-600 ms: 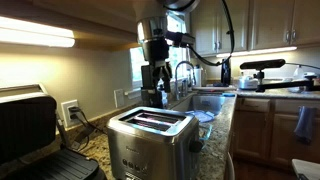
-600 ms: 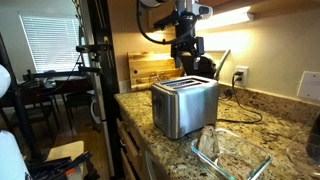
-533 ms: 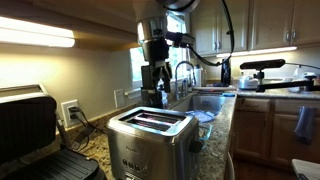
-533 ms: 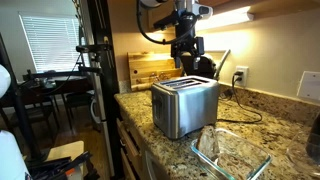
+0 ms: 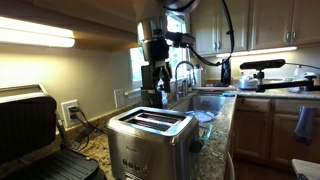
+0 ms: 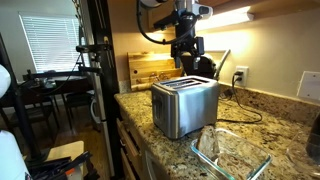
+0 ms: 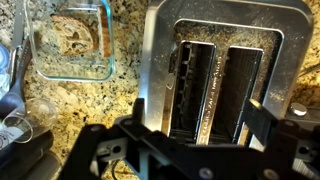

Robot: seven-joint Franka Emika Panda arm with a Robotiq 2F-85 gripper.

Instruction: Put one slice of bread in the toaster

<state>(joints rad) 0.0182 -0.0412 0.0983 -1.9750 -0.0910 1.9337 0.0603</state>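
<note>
The brushed-steel toaster (image 5: 148, 135) stands on the granite counter and shows in both exterior views (image 6: 185, 106). In the wrist view its two long dark slots (image 7: 215, 85) lie right below me, and I see no bread in them. My gripper (image 7: 200, 122) hangs above the toaster, open and empty, with one finger to each side of the slots. It also shows in both exterior views (image 5: 157, 84) (image 6: 186, 62). A slice of bread (image 7: 75, 38) lies in a clear glass dish (image 7: 100, 70) beside the toaster.
The glass dish (image 6: 245, 160) sits near the counter's front edge. A black contact grill (image 5: 30, 130) stands open next to the toaster. A wooden cutting board (image 6: 150, 68) leans on the wall. A sink with a faucet (image 5: 186, 72) lies beyond the toaster.
</note>
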